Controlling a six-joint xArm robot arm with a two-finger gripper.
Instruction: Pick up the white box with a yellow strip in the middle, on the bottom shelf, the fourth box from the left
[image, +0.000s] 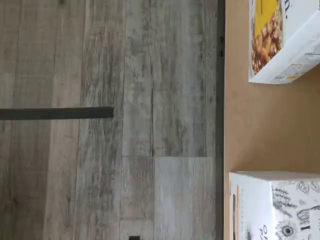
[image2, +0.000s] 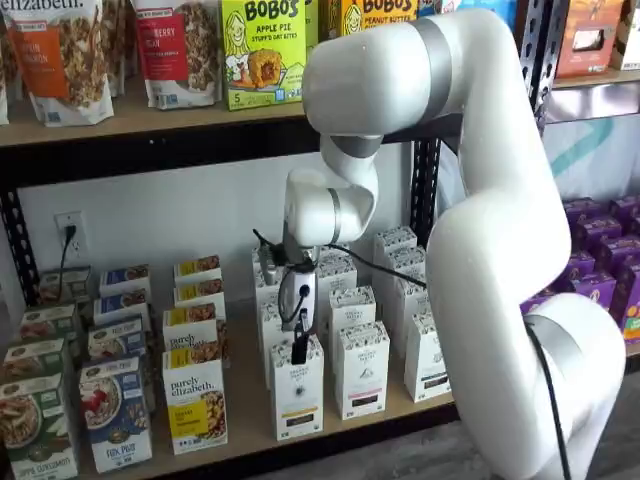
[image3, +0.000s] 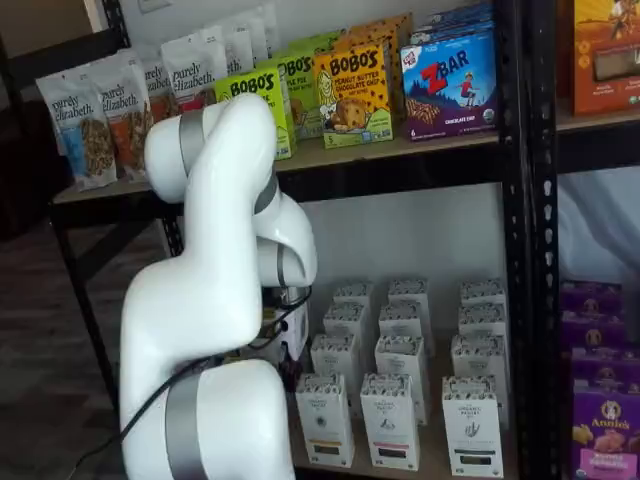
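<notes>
Hovering gripper (image2: 299, 352) above the front-row white box (image2: 297, 388) on the bottom shelf (image2: 240, 440), likely lining up a top-down grab. Jaws read spread, though only seen side-on. Purely Elizabeth box (image2: 196, 400) sits at its 9 o'clock.

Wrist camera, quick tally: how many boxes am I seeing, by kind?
White-and-yellow granola box: 1
White carton with botanical print: 1
Total: 2
</notes>
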